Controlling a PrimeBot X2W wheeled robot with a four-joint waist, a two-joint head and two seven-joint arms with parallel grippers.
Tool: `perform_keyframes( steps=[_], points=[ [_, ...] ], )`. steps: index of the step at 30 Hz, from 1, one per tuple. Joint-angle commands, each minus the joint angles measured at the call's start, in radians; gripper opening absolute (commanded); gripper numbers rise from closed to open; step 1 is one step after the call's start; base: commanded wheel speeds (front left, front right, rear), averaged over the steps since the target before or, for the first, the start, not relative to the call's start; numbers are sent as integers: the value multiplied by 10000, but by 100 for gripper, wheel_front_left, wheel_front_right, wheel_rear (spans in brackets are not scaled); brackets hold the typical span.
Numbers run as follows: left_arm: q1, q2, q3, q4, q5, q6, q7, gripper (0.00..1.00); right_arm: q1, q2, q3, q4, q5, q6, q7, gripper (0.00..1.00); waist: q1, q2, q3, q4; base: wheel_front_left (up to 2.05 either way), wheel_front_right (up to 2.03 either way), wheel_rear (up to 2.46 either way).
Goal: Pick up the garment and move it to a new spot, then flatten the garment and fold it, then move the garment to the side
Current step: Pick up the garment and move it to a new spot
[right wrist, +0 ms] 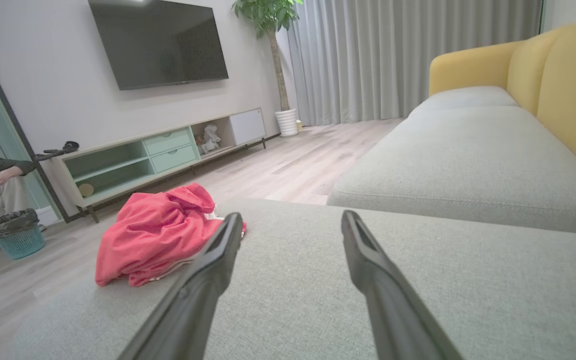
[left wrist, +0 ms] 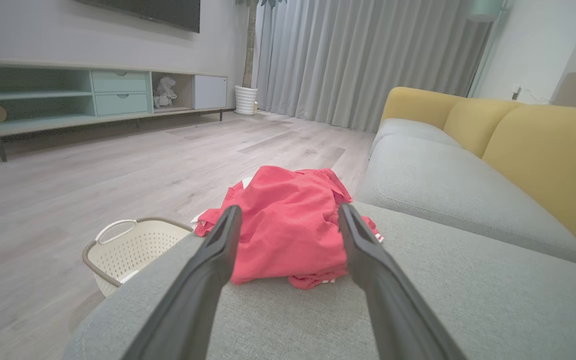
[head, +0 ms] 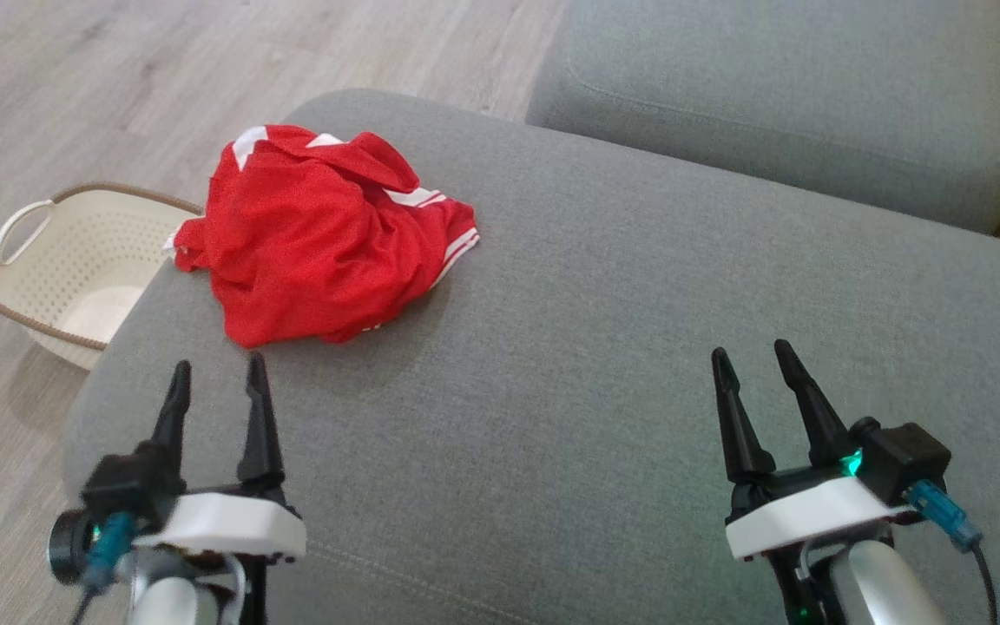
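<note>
Woven grey cushion (head: 604, 365), crumpled red garment (head: 318, 252)

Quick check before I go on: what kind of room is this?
Most likely a home living room: the red garment lies on a grey sofa with yellow backs, a wall-mounted TV hangs above a low media cabinet, and a laundry basket sits on the wood floor beside the sofa.

Left gripper (head: 217, 369) and right gripper (head: 750, 353) hover, fingers (head: 261, 417) spread.
</note>
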Motion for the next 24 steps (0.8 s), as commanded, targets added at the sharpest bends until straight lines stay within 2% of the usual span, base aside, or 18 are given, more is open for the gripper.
perform_keyframes(
  steps=[1,8,14,15,19,24],
  points=[
    [-440,15,456,-361,-284,56,-120,100,-256,-33,251,-287,-3,-9,-109,100,0,0,99,-89,0,0,0],
    [-1201,87,1185,-78,-48,-361,-120,100,-478,-33,54,-473,-267,-9,-109,100,0,0,867,-519,0,0,0],
    [-2762,728,1440,1611,56,-980,-112,100,-884,-33,-752,-1032,-847,-9,-74,100,0,0,2075,-982,0,0,0],
    [-2762,728,1440,1611,56,-980,-112,100,-884,-33,-752,-1032,-847,-9,-74,100,0,0,2075,-982,0,0,0],
    [-4320,1338,1389,3119,-52,-1457,383,100,-1169,-33,-1385,-1697,-1190,-9,101,100,0,0,2882,-1291,0,0,0],
    [-6061,2180,1169,4805,206,-1667,1391,100,-1384,-33,-1876,-2495,-1447,-9,382,100,0,0,3608,-1673,0,0,0]
  ],
)
